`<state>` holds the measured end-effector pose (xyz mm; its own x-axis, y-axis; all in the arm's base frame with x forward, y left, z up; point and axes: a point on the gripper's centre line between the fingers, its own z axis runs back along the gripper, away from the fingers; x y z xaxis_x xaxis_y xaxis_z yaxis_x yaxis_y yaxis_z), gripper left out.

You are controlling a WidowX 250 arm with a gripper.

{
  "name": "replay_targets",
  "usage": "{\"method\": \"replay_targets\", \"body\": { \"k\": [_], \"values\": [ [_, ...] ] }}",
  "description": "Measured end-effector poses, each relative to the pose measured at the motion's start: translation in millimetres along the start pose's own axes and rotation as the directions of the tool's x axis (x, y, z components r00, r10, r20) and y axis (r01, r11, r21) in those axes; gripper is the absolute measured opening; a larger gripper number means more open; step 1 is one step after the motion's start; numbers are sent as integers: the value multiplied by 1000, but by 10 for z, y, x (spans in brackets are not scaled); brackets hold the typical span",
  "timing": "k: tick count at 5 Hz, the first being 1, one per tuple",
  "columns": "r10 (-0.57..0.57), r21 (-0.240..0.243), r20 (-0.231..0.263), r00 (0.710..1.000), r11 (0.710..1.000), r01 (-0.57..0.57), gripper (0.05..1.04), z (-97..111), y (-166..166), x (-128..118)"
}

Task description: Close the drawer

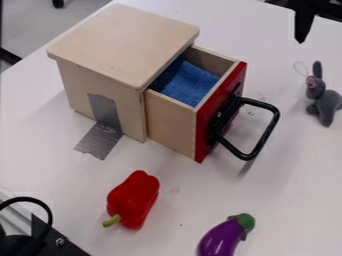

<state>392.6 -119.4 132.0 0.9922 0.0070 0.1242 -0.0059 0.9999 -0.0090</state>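
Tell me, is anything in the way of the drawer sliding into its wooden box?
Nothing visible blocks the drawer from the wooden box. The blue cloth lies inside the drawer, and the silver tape runs down the box's outer side, off the path.

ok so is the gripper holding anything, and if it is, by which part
Nothing is held; the gripper hangs at the top right, away from the drawer's handle.
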Motion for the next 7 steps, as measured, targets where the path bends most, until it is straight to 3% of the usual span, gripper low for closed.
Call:
{"method": "replay_targets", "body": {
  "k": [1, 2, 3, 5, 7],
  "values": [
    [-1, 15, -45, 999, 1000, 2, 998, -165, 10, -49],
    [-10, 39, -124, 992, 999, 15, 998, -470, 115, -323],
    [-19, 40, -111, 994, 999, 23, 998, -416, 211, -539],
    [-40, 110, -145, 989, 992, 56, 998, -648, 438, -955],
    [-33, 121, -114, 993, 992, 47, 949, -795, 464, -980]
  ]
}}
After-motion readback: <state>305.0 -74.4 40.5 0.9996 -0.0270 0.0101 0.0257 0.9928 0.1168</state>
